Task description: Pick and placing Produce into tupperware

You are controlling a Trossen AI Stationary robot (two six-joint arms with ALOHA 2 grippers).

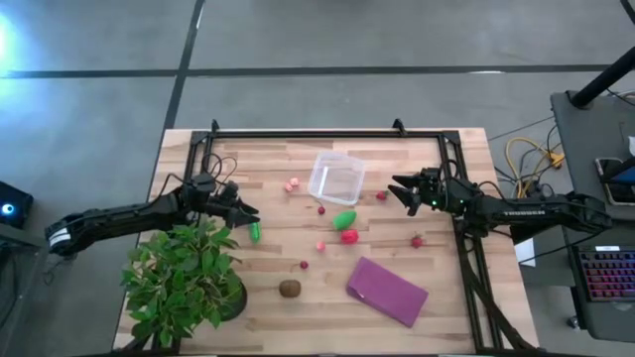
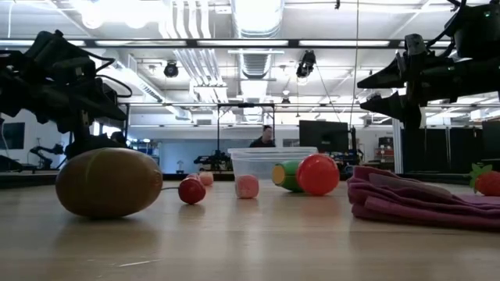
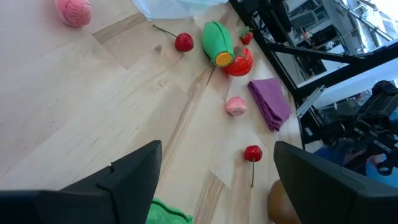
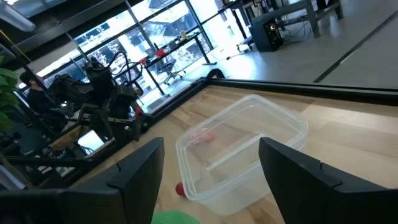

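The clear tub (image 1: 335,178) stands on the table's far middle; nothing shows inside it. Small toy produce lies around it: a pink piece (image 1: 293,183), a cherry (image 1: 320,209), a green vegetable (image 1: 344,219) against a red one (image 1: 349,236), and a brown one (image 1: 289,289) near the front. My left gripper (image 1: 245,211) is open, low over the table, with a small green piece (image 3: 168,213) lying between and under its fingers, apart from them. My right gripper (image 4: 211,155) is open and raised right of the tub (image 4: 242,149).
A leafy potted plant (image 1: 184,278) stands at the near left, just beside my left arm. A folded purple cloth (image 1: 387,291) lies near right. Two strawberries lie near my right gripper. A black frame (image 1: 327,132) edges the table.
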